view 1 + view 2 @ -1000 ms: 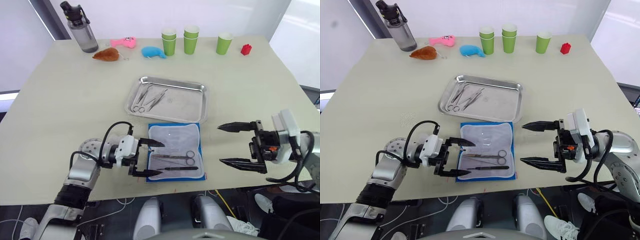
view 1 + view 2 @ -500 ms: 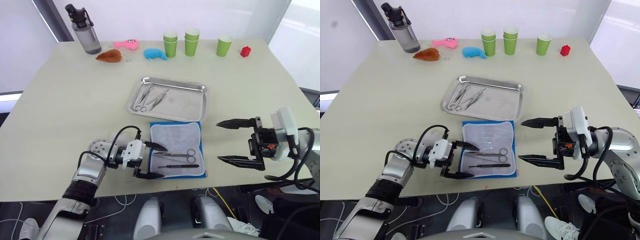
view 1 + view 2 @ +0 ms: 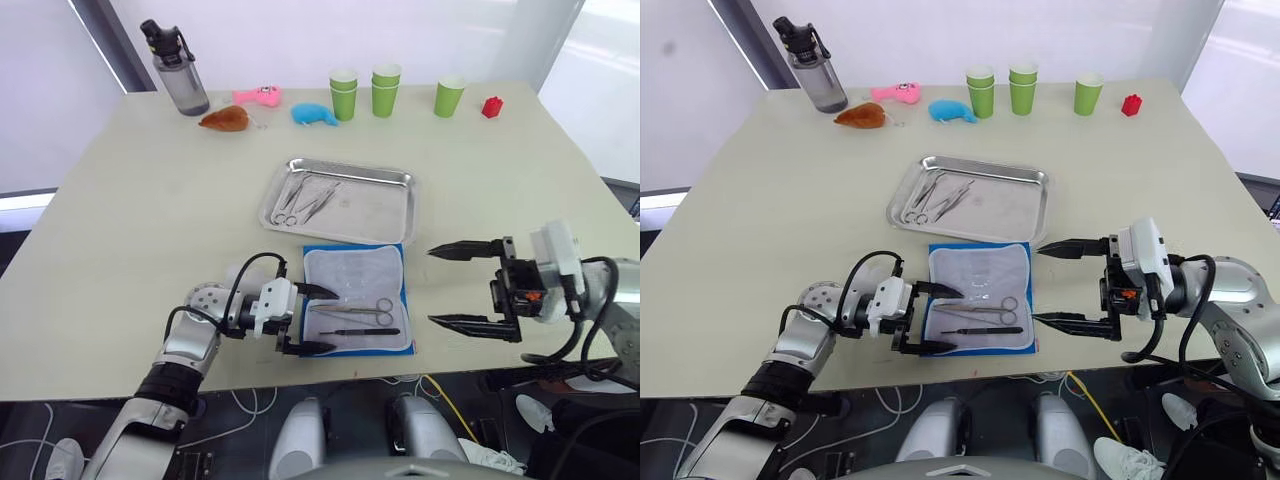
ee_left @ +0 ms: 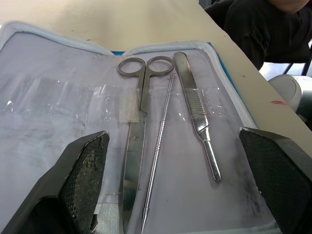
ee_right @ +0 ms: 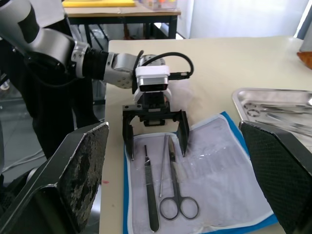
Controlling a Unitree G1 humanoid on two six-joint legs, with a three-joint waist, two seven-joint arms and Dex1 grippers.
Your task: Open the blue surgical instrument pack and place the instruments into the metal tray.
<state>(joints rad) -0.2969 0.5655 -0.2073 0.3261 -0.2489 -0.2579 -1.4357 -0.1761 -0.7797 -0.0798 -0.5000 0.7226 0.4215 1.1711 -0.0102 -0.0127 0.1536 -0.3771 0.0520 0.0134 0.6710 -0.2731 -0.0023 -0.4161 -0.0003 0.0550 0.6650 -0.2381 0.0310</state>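
The blue surgical instrument pack (image 3: pixel 357 275) lies open near the table's front edge, white lining up. On the lining lie three instruments: ring-handled scissors (image 4: pixel 136 146), a thin probe (image 4: pixel 158 151) and a flat handle (image 4: pixel 195 117). My left gripper (image 3: pixel 322 319) is open over the pack's left edge, with the instruments' tips between its fingers (image 4: pixel 83 180). To the right of the pack my right gripper (image 3: pixel 433 286) hangs open and empty, pointing at the pack. Just behind the pack, the metal tray (image 3: pixel 385 212) holds other instruments (image 3: pixel 300 198) at its left end.
Along the far edge stand a grey bottle (image 3: pixel 175 70), a brown toy (image 3: pixel 224 119), a pink toy (image 3: pixel 258 95), a blue whale toy (image 3: pixel 312 113), green cups (image 3: pixel 385 88) and a small red object (image 3: pixel 491 106). The pack lies close to the table's front edge.
The camera view has shifted. My right gripper has edged a little closer to the pack. My left gripper stays open at the pack's left edge.
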